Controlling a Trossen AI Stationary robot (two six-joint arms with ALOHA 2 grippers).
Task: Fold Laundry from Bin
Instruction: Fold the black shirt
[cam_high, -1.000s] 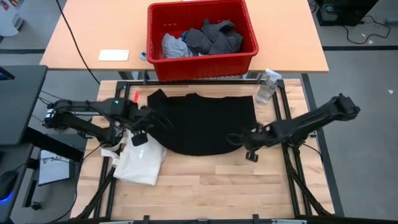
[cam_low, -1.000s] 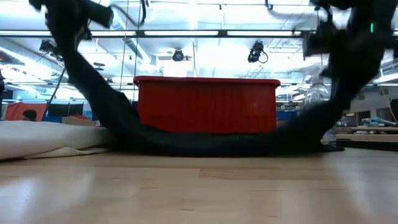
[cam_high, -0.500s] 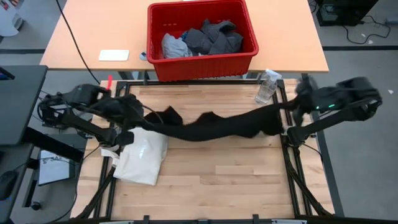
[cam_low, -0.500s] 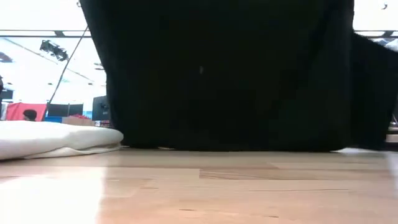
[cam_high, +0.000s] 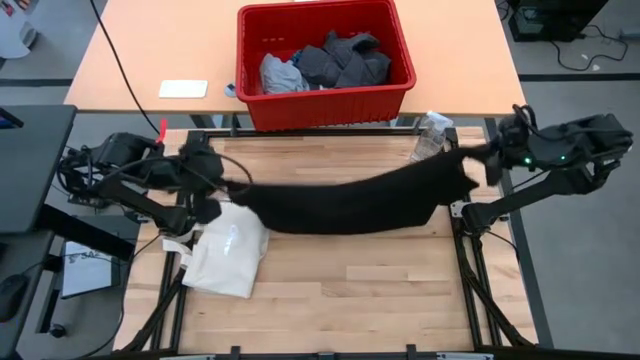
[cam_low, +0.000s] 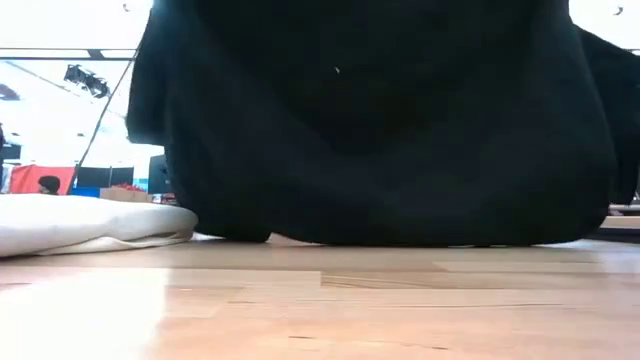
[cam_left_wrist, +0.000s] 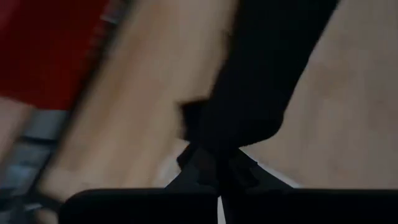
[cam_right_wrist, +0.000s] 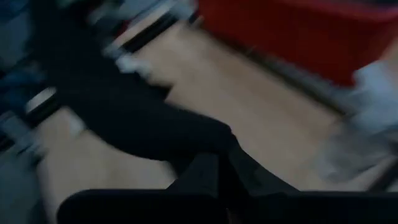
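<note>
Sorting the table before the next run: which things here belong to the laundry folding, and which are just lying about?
Part of the job:
black T-shirt, stretched between left gripper and right gripper
red bin with more laundry

Lying about:
cream tote bag
spray bottle
white pad

I work in a big open lab hall: bright ceiling light strips (cam_low: 60, 55), my metal-framed wooden workbench (cam_high: 340, 290).
</note>
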